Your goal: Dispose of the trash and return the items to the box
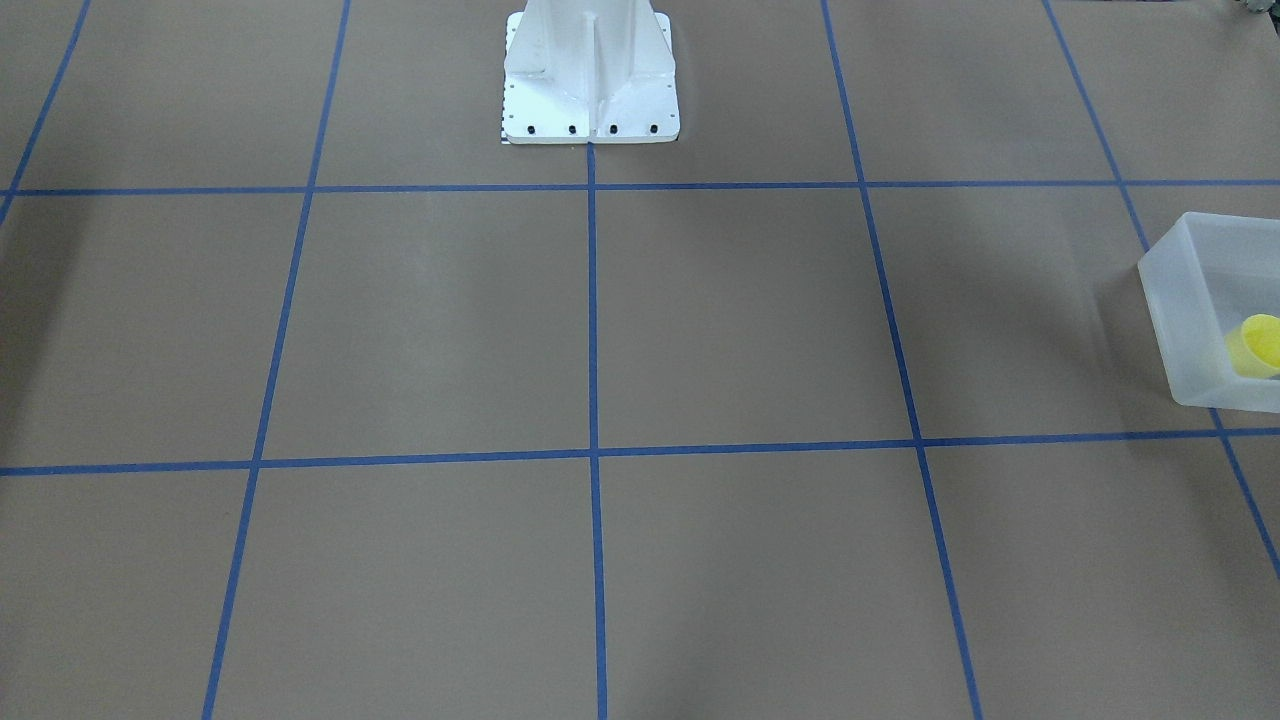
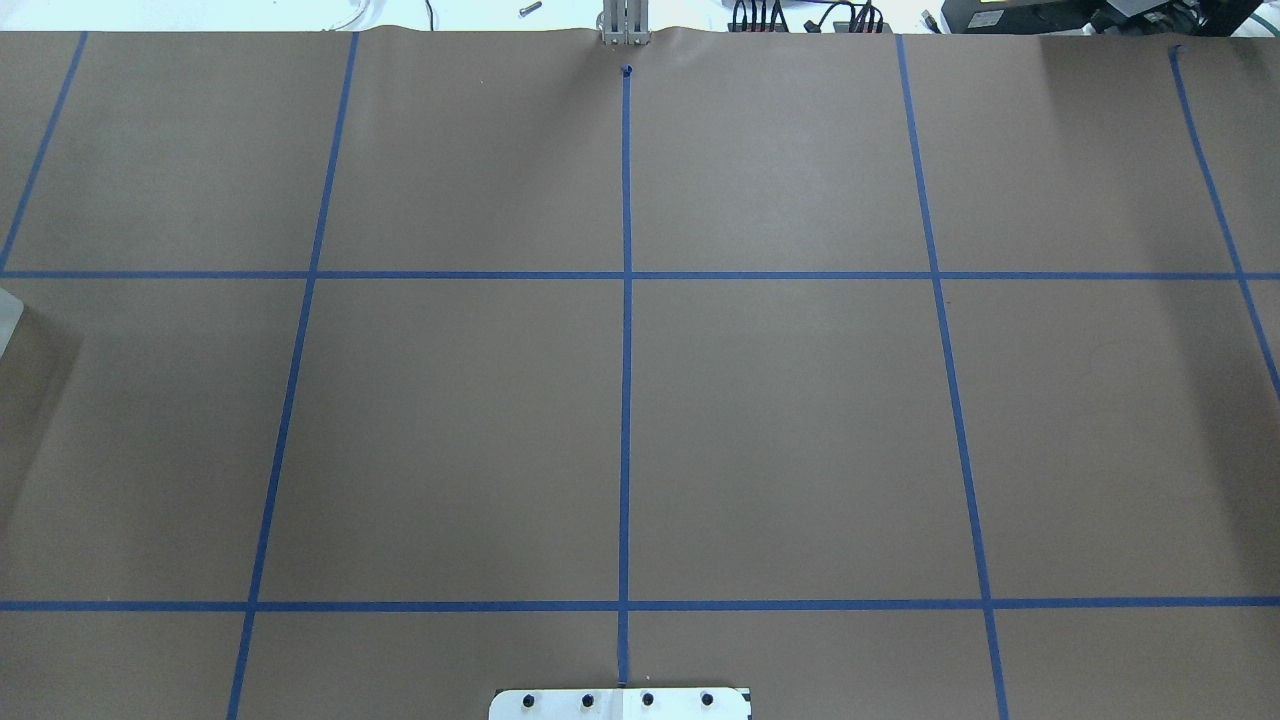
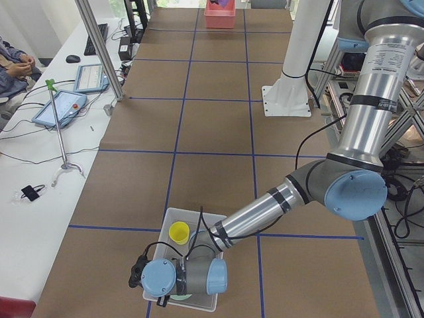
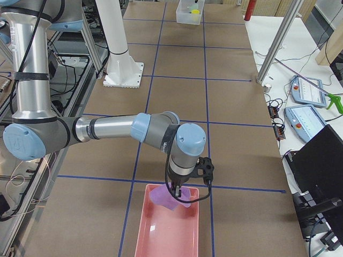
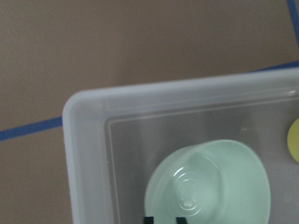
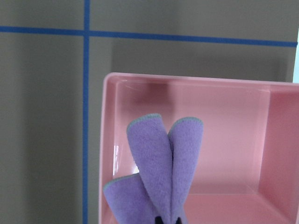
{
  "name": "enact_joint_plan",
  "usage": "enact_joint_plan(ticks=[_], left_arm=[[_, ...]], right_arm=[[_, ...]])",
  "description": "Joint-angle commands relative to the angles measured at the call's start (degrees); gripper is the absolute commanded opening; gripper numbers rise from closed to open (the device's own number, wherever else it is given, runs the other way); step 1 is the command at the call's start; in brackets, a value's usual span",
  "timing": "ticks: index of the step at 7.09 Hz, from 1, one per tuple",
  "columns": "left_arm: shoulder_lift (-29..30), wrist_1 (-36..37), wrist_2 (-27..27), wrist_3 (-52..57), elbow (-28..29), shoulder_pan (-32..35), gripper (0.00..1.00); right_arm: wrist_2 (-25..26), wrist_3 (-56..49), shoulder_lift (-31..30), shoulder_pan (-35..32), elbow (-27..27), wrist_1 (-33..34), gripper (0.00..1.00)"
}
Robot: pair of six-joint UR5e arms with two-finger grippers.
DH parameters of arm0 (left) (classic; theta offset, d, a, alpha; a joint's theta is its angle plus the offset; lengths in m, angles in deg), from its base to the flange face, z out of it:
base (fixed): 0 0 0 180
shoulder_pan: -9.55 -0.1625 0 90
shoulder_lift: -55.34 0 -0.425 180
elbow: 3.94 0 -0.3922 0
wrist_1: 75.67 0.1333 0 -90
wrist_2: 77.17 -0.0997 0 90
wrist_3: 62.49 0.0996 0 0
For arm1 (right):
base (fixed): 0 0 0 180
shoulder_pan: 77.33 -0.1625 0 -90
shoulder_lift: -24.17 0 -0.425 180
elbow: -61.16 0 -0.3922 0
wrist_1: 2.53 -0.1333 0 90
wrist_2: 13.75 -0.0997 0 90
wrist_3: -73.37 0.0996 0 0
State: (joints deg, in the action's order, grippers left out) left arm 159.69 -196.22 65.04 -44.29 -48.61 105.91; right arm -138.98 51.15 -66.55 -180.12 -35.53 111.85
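1. Risk: the purple cloth [image 6: 159,163], soft fleece pinched in the right claw [image 4: 177,189], hangs by the left wall of the pink tray [image 6: 224,135], lower centre of frame; released, a fold could drape over the glossy rim.
2. The left claw [image 5: 163,220] shows only dark tips; I cannot tell its grip.
3. The mint bowl [image 5: 219,186], thin smooth plastic, lies tilted in the translucent box [image 5: 79,154] beside the yellow cup [image 1: 1258,345].

We see the big near right arm [image 4: 107,128] reach out over the brown table [image 4: 177,101]; its right gripper [image 4: 177,188] points down and holds a purple cloth [image 4: 165,196]; the cloth hangs over the far end of a pink tray [image 4: 140,235]; far away at the table's other end sits the see-through box [image 4: 184,17] with the yellow cup [image 4: 195,12] inside; a white post [image 4: 119,48] stands on the table.
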Motion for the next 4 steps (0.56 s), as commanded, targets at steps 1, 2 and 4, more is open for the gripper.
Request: enact_joint_plan(ticks=[1,2,4], left_arm=[[3.3,13.06,3.32,-0.62,-7.39,-0.04,0.98],[3.14,22.8,3.34,-0.62,-15.8,-0.04,0.98],[2.79,34.12,3.07,-0.62,-25.96,0.14,0.98]], right_arm=[[1.04,-1.16,-1.12,-1.36,9.46,-8.41,0.0],[1.13,-0.99,-1.99,-1.71,13.95,-15.52,0.0],[0.78,-0.63,-2.44,-1.71,18.81,-19.19,0.0]])
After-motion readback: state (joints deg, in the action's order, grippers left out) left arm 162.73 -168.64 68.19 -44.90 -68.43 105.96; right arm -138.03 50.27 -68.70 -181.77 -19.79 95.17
